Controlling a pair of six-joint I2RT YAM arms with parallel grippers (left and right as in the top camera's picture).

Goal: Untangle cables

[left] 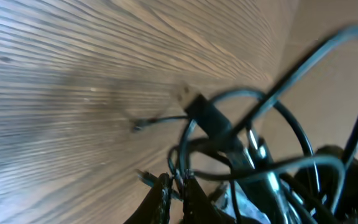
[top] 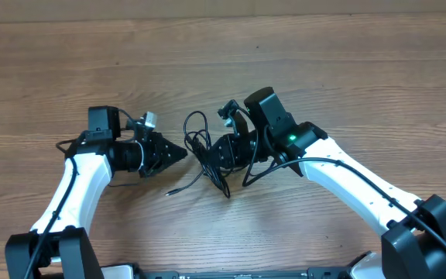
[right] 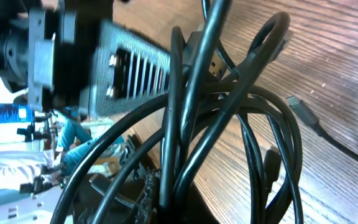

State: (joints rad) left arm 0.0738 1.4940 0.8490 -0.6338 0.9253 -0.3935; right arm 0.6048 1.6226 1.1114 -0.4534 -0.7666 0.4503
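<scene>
cables (top: 206, 163) knotted on wood table (top: 324, 70) – left hand (top: 183, 153) pinching a strand, right hand (top: 217, 151) gripping the bundle

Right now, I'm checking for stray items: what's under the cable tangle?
Bare wooden table shows through the loops of the cables. Directly beneath the dense knot, the cords themselves cover the surface, so anything there cannot be seen.
</scene>
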